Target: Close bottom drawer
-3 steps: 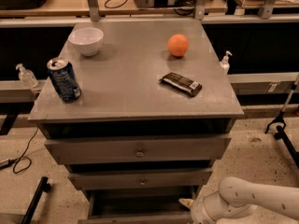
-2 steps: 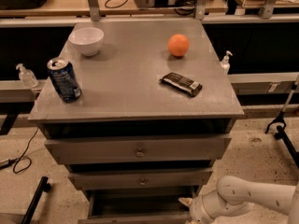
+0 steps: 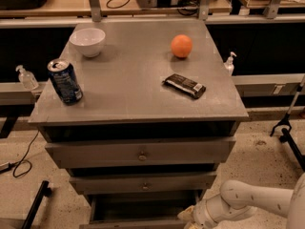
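Note:
The bottom drawer (image 3: 138, 222) is the lowest of three grey drawers in the cabinet. It stands pulled out, with its dark inside showing. Its front is cut off by the bottom edge of the view and its knob is out of view. My gripper (image 3: 187, 216) is low at the drawer's right front corner, on the end of my white arm (image 3: 248, 199), which reaches in from the bottom right. It is right against or very near the drawer's right side; I cannot tell whether it touches.
The two upper drawers (image 3: 142, 152) look pushed in. On the cabinet top (image 3: 128, 89) stand a white bowl (image 3: 87, 41), a blue can (image 3: 65, 81), an orange (image 3: 181, 46) and a dark snack bar (image 3: 185, 85). A black stand leg (image 3: 288, 128) is on the floor at the right.
My arm and gripper have dropped very slightly by the drawer's right corner. The drawer stands as far out as before.

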`<state>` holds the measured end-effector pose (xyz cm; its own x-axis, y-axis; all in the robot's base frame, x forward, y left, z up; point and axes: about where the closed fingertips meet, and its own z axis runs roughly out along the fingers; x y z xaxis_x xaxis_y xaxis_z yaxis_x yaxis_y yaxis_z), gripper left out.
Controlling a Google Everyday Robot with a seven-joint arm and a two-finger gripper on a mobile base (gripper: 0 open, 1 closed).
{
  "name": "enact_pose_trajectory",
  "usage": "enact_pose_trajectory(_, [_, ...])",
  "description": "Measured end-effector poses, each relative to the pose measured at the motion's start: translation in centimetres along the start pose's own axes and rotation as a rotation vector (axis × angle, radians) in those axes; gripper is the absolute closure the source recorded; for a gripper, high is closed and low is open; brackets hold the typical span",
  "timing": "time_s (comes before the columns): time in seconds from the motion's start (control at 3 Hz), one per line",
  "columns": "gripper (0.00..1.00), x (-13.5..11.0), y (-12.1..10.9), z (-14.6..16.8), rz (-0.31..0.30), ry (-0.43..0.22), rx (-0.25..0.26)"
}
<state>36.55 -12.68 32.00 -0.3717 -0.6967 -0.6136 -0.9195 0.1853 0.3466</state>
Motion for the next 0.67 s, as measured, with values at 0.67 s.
enact_pose_trajectory(0.67, [0.96, -0.37, -0.38, 0.92, -0.012, 0.012, -0.003])
